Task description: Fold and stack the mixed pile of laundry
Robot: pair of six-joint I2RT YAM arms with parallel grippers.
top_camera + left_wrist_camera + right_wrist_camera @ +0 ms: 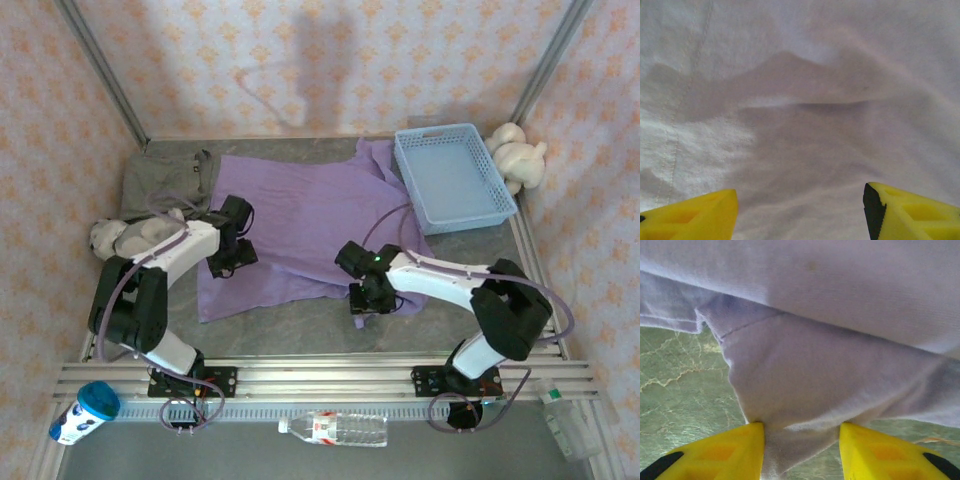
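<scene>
- The lavender T-shirt (pixel 300 225) lies spread open across the middle of the tabletop (pixel 300 322). It is mostly flat, and its far right sleeve reaches the corner of the light blue mesh basket (pixel 452 178).
- The grey-olive garment (pixel 165 180) sits folded in the far left corner, just beside the shirt's left edge. The shirt is not folded and nothing is stacked.
- The left gripper (pixel 232 260) is down over the left part of the shirt, a little in from its edge.
- From the left wrist, its yellow fingers (pixel 700 215) stand wide apart. Between them is smooth cloth with a low ridge and a line of stitching running off to one side. The jaws are apart and grasp nothing.
- The right gripper (pixel 801 432) is at the shirt's near right hem, where the cloth ends and the greenish marbled tabletop shows.
- Its jaws stand partly apart, astride a flap of the hem. The flap fills the gap and touches both fingers (pixel 715 452), but it looks slack rather than squeezed.
- A seam runs across the cloth just beyond that flap, with a thicker fold of shirt lying above it.
- One beige plush toy (pixel 125 237) rests by the left arm at the near edge of the grey-olive garment. Another plush animal (pixel 518 158) sits at the far right, behind the basket.
- A plastic bottle (pixel 335 428) lies on its side in front of the arm bases, with a blue-lidded cup (pixel 85 410) tipped over to its left.
</scene>
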